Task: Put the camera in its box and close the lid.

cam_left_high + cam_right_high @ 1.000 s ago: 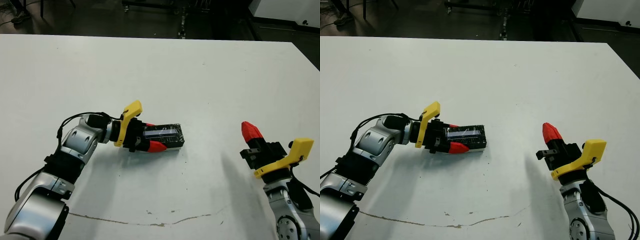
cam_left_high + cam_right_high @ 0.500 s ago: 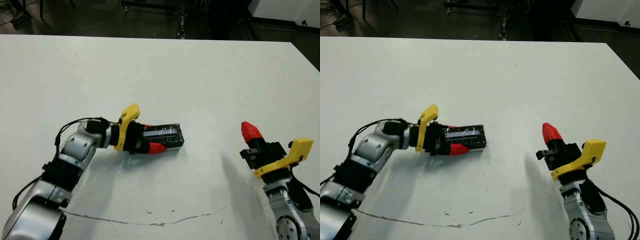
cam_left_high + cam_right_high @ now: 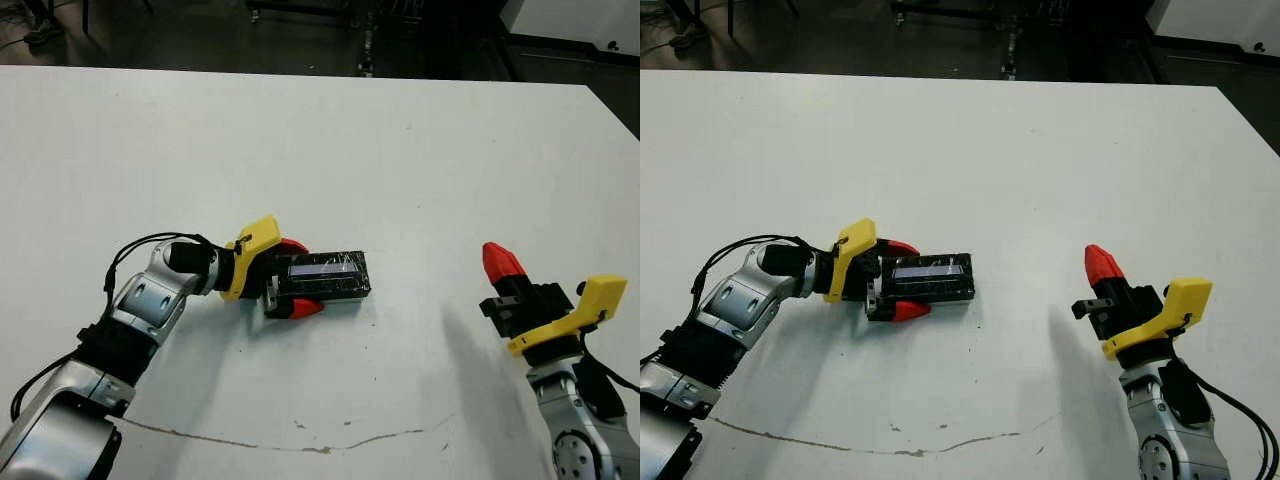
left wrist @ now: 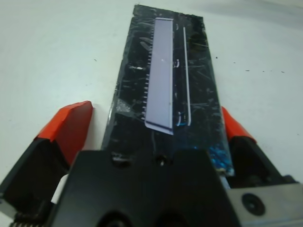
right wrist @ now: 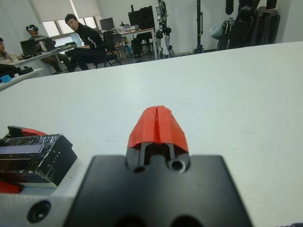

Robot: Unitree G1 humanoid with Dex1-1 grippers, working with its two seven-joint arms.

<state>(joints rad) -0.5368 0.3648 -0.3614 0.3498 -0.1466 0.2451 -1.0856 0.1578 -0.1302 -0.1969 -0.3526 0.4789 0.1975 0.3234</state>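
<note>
Evidently near done: left tool (image 3: 285, 276) sat spread wide, one finger on each side of the lid (image 3: 322, 274), not pinching it. Lid lay flat over the box mid-tabletop (image 3: 420, 160); camera hidden, presumably inside. Right tool (image 3: 500, 262) was pinched closed, empty, well apart. Left: confirm lid seated, withdraw.

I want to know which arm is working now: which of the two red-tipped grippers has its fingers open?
The left gripper: its fingers straddle the glossy black rectangular lid. The right gripper, apart, is shut.
</note>
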